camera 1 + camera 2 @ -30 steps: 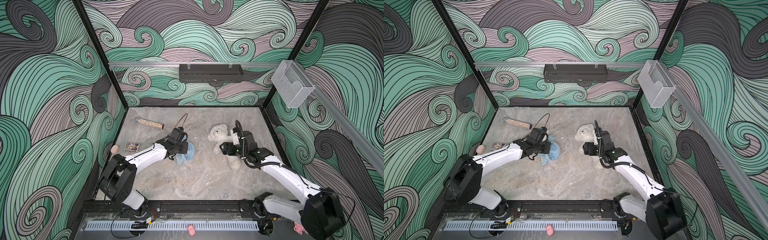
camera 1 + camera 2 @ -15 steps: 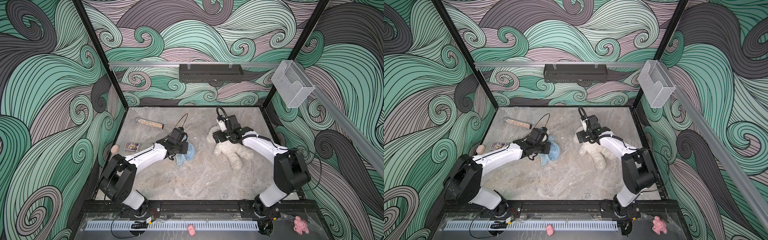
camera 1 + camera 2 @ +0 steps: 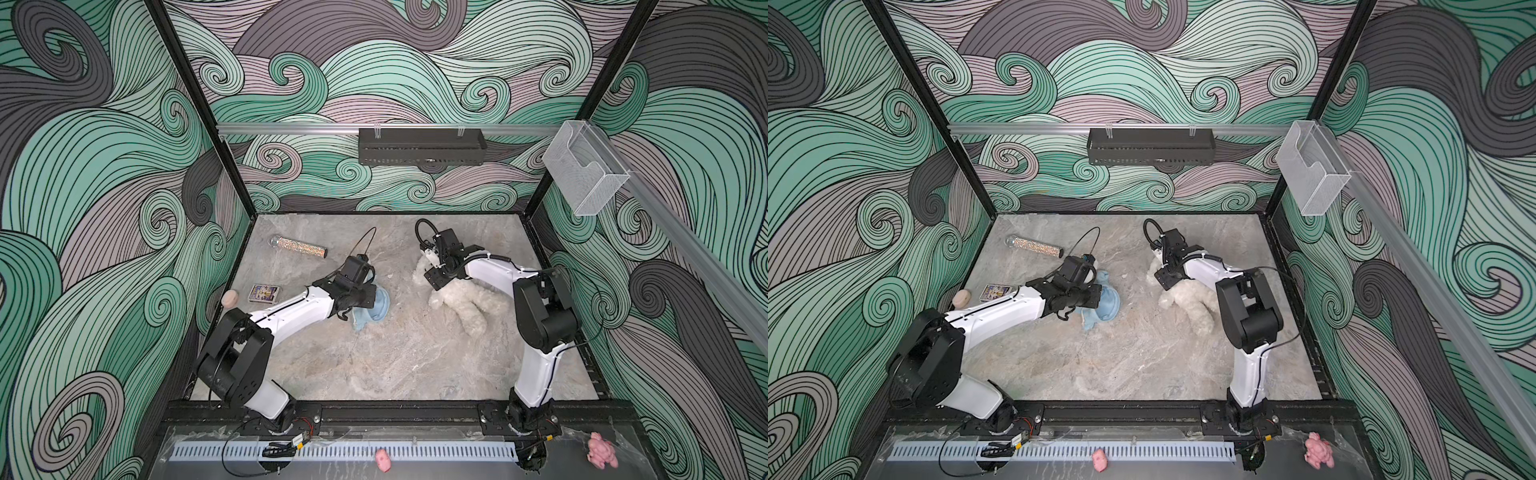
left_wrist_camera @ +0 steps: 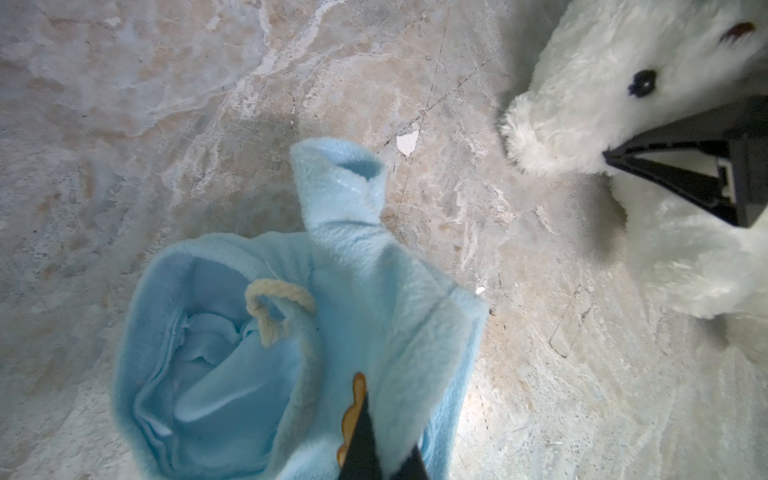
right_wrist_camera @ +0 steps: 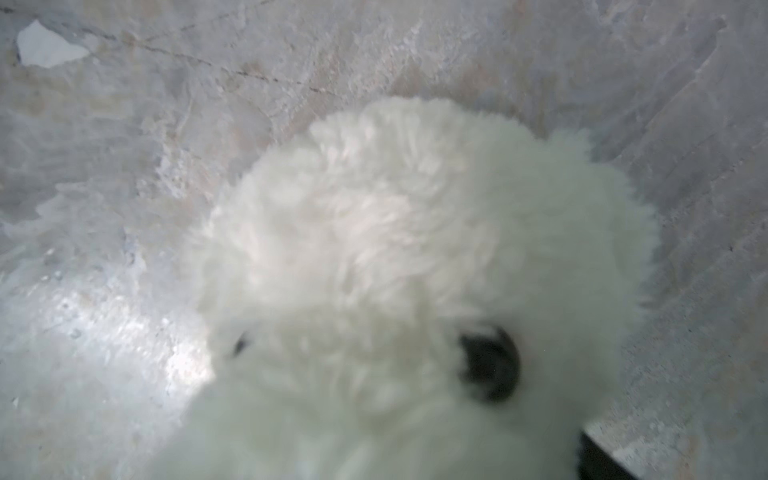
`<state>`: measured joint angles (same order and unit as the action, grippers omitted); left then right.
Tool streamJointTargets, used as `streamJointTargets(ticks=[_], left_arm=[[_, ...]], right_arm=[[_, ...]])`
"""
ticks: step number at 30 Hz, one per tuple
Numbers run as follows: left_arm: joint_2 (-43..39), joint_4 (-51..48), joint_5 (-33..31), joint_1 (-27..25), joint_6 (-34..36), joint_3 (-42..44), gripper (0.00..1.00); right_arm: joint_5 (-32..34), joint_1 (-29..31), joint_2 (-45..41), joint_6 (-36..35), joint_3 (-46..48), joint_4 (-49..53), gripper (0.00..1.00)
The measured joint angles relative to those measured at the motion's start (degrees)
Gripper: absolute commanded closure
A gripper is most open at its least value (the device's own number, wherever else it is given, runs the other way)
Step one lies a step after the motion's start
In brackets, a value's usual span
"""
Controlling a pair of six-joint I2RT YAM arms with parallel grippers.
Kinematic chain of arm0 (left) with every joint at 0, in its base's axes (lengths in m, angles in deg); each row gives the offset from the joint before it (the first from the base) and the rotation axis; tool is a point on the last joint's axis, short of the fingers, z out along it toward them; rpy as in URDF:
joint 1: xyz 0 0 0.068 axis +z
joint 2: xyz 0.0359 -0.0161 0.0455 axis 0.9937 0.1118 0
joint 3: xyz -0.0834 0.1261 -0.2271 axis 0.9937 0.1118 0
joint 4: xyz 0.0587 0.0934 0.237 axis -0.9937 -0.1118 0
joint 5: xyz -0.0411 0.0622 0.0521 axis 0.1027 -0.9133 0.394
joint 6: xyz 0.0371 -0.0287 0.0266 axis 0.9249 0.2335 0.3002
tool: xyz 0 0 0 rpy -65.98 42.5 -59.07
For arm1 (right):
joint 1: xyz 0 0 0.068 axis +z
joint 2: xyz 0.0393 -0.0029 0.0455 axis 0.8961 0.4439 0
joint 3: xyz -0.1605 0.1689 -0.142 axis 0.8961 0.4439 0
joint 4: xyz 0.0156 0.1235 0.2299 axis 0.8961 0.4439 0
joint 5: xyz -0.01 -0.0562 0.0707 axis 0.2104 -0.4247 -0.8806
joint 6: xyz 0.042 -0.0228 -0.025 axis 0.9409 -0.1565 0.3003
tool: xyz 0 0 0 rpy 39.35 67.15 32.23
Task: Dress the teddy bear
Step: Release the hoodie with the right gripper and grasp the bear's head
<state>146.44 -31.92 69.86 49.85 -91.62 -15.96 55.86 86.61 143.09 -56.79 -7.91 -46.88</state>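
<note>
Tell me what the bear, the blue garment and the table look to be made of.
The bear: white plush, probably synthetic; long, shaggy, matte pile. The garment: light blue fleece, short soft nap, with a cream twisted cord, likely cotton. The table: marble-look grey-beige surface, veined, slightly glossy where light glares; stone or printed laminate, cannot tell.

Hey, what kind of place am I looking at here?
Most likely a robot test cell in a lab: two robot arms bolted to a front rail, a marble-look tabletop boxed in by swirl-patterned walls, and toys such as a white teddy bear laid out as props.
</note>
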Motion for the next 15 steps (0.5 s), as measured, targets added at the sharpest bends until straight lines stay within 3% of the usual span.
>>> streamJointTargets(ticks=[2,6,11,15], left_arm=[[0.0,0.02,0.02,0.13,0.0,0.0,1.0],[0.0,0.63,2.38,1.95,-0.15,0.02,1.0],[0.0,3.67,7.63,6.36,0.07,0.15,1.0],[-0.09,4.74,10.4,7.5,3.23,0.15,1.0]], right_arm=[[-2.01,-0.39,-0.24,-0.55,0.15,-0.66,0.56],[-11.19,-1.14,-6.51,1.22,5.79,-3.78,0.67],[-26.69,0.72,-24.02,10.34,21.88,-10.8,0.72],[-35.65,6.19,-33.2,14.4,28.94,-10.99,0.73]])
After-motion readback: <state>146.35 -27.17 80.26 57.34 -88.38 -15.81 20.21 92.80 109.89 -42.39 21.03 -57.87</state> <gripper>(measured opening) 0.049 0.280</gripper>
